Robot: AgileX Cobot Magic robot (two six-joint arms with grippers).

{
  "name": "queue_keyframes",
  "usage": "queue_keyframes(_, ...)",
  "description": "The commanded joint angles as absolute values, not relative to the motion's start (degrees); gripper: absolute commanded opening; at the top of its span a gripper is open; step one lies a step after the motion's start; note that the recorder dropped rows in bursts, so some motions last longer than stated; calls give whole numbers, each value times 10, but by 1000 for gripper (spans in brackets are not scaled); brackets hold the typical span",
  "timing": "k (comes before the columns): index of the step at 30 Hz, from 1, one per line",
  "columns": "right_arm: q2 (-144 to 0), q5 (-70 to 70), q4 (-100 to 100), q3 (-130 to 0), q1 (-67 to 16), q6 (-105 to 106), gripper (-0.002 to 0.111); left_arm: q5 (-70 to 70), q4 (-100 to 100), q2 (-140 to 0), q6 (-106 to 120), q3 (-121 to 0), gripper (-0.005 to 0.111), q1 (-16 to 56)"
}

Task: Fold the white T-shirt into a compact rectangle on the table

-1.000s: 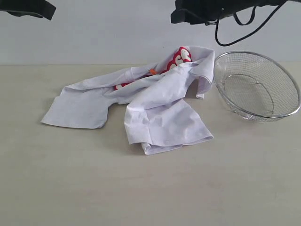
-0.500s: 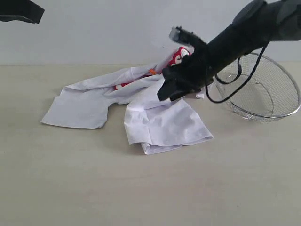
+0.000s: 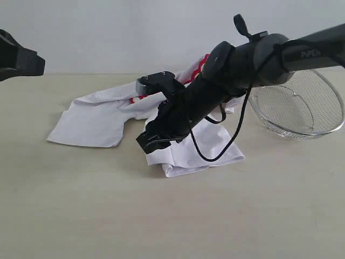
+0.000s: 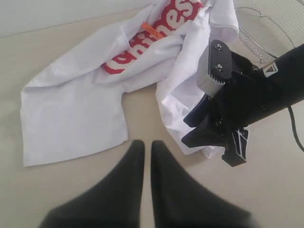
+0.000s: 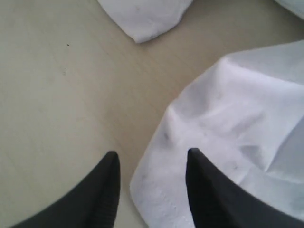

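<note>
Straddling white T-shirt [image 5: 247, 109] edge — right gripper [image 5: 151, 159] jaws apart; left gripper [image 4: 147, 144] closed, empty.

Setting: a robot lab or test bench is indicated.
Surface: a pale, faintly wood-grained table [image 3: 172, 216] is seen.
Backdrop: a plain blank wall [image 3: 108, 32] is set directly behind the table.
Equipment: a black cabled robot arm [image 3: 242, 67], marked "PiPER", is extended above the table.
</note>
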State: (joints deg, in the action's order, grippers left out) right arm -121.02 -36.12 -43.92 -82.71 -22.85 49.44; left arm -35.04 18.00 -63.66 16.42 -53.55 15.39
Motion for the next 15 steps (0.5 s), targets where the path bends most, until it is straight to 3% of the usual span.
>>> queue_keyframes(1, -1206, -346, -421, -826, -240, 488, 39, -345, 186, -630, 172, -533, 5, 152)
queue_keyframes(8, -1209, -332, -391, -826, -240, 466, 40, -345, 186, -630, 172, -533, 5, 152)
queue_keyframes(13, -1228, -338, -384, -826, -240, 447, 55, -345, 186, -630, 172, -533, 5, 152)
queue_keyframes(15, -1234, -342, -384, -826, -240, 438, 55, -345, 186, -630, 172, -533, 5, 152)
